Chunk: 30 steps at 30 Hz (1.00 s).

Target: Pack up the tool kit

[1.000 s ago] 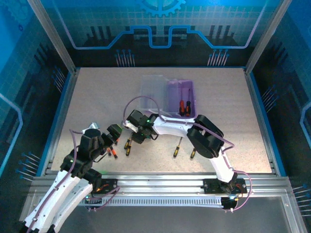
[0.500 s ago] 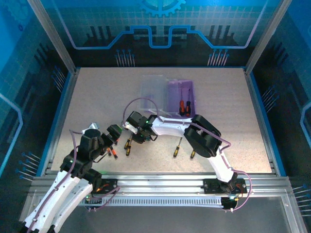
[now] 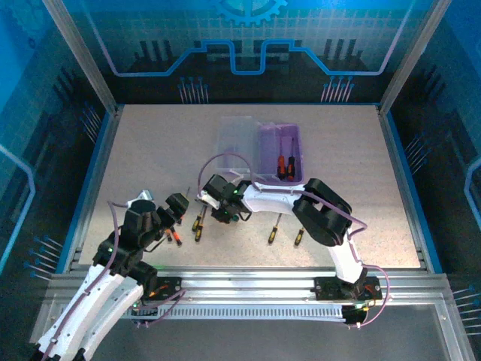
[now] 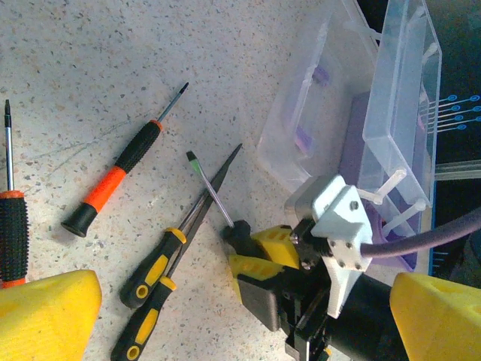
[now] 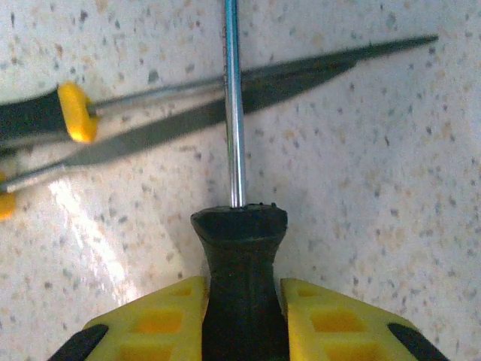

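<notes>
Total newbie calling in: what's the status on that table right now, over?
Left gripper open, hovering by orange screwdriver. Right gripper shut on black-handled screwdriver. Purple case open, two screwdrivers inside. Held shaft crosses two yellow-black screwdrivers.

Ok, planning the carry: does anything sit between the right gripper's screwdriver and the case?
Nothing visible: bare table runs from the right gripper and screwdriver to the case, its lid open.

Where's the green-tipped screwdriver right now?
Left wrist view, centre: the green-tipped screwdriver, its handle between the jaws of the right gripper, its shaft crossing two yellow-black screwdrivers, beside the purple case.
</notes>
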### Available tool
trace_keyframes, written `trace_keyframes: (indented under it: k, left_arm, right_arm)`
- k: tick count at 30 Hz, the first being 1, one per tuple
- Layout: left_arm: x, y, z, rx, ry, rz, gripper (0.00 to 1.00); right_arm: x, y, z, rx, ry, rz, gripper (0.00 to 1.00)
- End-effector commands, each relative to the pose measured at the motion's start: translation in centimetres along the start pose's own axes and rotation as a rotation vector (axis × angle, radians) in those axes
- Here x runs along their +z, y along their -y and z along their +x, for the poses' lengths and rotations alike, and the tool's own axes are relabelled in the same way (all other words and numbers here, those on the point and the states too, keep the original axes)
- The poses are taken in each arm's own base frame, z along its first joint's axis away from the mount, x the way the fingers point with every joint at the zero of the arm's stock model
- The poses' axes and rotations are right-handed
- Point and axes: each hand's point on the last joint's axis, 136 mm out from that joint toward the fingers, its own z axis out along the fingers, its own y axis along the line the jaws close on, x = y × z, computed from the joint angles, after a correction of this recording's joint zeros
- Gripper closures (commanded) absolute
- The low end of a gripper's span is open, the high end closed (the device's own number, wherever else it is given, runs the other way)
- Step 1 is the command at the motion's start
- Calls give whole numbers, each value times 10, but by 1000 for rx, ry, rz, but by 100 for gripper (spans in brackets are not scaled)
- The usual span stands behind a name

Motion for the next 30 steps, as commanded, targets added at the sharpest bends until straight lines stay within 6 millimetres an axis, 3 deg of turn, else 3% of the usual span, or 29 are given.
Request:
trace_keyframes:
  k: [1,7,15,18,21,24,30]
  left_arm:
    - [-8,9,-10,19,38,21,1]
    - [-7,13,-11,28,41,35,1]
    - [-3,20,-10,34,27,56,1]
    - [2,27,-7,44,-1,81,1]
    - [10,39,1,56,-54,123,1]
    - [22,51,12,61,-126,174,1]
    - [36,80,22,90,-205,265,1]
  right_arm:
    - [-27,4,-6,19,33,14,79]
    - [-66,3,-14,55,91,13,79]
    - [-131,39,-32,151,196,136,80]
    - [-153,67,-38,228,238,181,80]
    - [-169,108,-38,359,276,216,80]
    - [-177,151,-27,519,298,255,80]
    - [-186,213,-3,737,346,296,80]
